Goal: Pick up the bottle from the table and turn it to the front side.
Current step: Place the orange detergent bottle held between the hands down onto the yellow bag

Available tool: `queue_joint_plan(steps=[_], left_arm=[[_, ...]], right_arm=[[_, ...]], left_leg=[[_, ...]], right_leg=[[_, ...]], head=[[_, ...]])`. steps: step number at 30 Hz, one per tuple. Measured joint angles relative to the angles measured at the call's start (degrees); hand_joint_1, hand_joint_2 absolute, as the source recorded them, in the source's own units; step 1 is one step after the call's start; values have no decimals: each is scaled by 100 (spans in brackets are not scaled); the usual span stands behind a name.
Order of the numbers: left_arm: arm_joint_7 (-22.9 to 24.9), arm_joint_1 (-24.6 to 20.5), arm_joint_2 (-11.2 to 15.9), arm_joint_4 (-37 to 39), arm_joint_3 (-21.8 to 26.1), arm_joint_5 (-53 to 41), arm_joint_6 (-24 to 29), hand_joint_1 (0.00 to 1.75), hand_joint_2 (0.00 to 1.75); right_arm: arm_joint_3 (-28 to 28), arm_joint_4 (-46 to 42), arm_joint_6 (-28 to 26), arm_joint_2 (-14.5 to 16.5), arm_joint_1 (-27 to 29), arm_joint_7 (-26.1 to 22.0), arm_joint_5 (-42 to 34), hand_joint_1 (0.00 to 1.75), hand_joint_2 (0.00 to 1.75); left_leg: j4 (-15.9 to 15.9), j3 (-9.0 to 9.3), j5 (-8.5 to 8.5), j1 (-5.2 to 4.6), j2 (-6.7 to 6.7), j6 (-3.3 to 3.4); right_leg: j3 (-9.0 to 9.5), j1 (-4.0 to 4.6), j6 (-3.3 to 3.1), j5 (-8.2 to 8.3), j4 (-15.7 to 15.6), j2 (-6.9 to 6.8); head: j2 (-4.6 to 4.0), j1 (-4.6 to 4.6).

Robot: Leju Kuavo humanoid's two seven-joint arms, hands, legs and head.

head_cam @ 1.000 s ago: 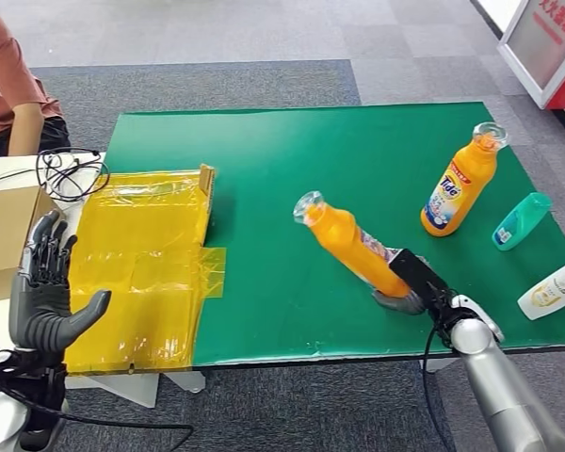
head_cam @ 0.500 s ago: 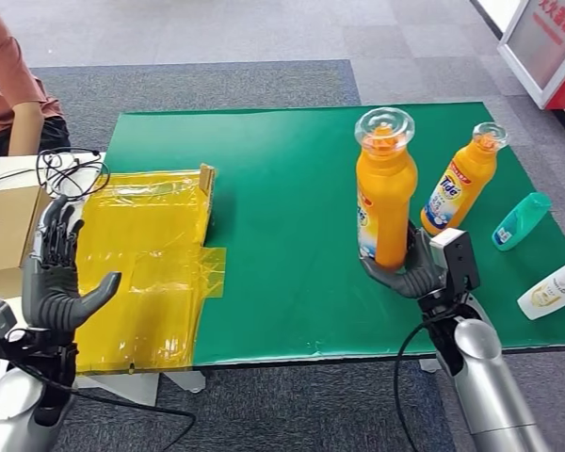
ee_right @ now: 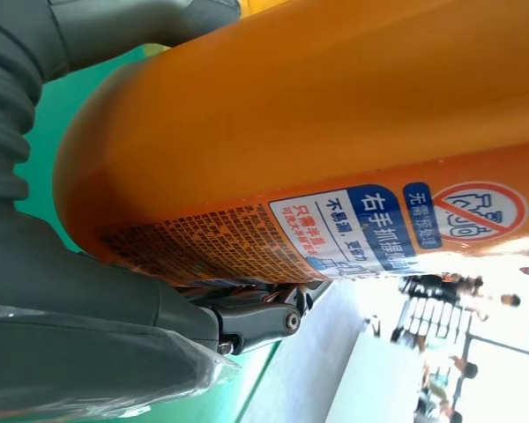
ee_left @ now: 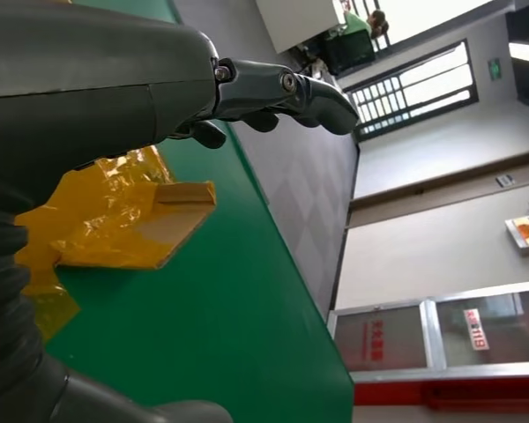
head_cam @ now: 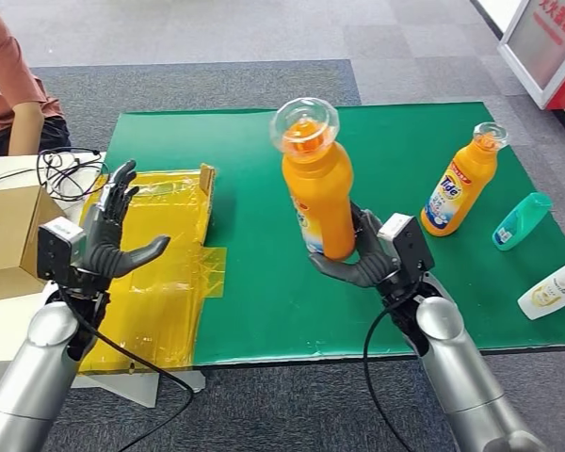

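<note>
Orange detergent bottle [head_cam: 319, 193] is held upright above the green tabletop [head_cam: 266, 245], gripped low on its body by the right robot hand [head_cam: 358, 252], whose dark fingers are wrapped around the base. Its clear cap [head_cam: 304, 123] is uppermost and tilted slightly toward the camera. In the right wrist view, the bottle body [ee_right: 328, 132] is pressed against the hand, with a printed label panel in blue, white and red turned toward the lens. The left robot hand [head_cam: 113, 240] is raised over the yellow plastic sheet [head_cam: 152, 264], fingers spread apart and nothing held; in the left wrist view, its fingers [ee_left: 295, 88] are extended above the green surface. A second orange bottle marked Tide [head_cam: 464, 184] is seen standing on the far right of the tabletop, well apart from the held one. A teal bottle [head_cam: 521, 220] and a white bottle [head_cam: 553, 287] stand upright near the right edge. A cardboard box [head_cam: 6, 235] and a coil of black cable [head_cam: 70, 169] are noted to the left, beside a seated person [head_cam: 9, 85].
</note>
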Motion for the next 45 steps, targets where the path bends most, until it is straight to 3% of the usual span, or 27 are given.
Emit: queue_joint_plan(steps=[13,25,34,45], left_arm=[[660,-1142,-144,433,-869,-164,-606,0,175],[1455,-1720,-475,428,-1488,920,-1253,0,175],[1413,-1752,-407,234,-1664,957,-1096,0,175],[1177,-1155,-233,-109,-1642,890,-689,0,175]], right_arm=[[826,288,123,259,-322,-58,417,175,175],[1123,779,-68,433,-600,-122,832,175,175],[1036,1070,-323,431,-668,-90,830,175,175],[506,1366,-493,368,-805,-38,853,175,175]], left_leg=[[0,-6,1,0,0,-1],[2,-8,1,0,0,-1],[2,-9,1,-1,0,-1],[2,-11,1,-3,0,0]], right_leg=[[-7,0,0,0,1,0],[-8,0,0,2,1,0],[-9,0,0,1,1,0],[-12,-2,2,3,1,2]], head=[[-1,0],[0,1],[0,1],[0,0]])
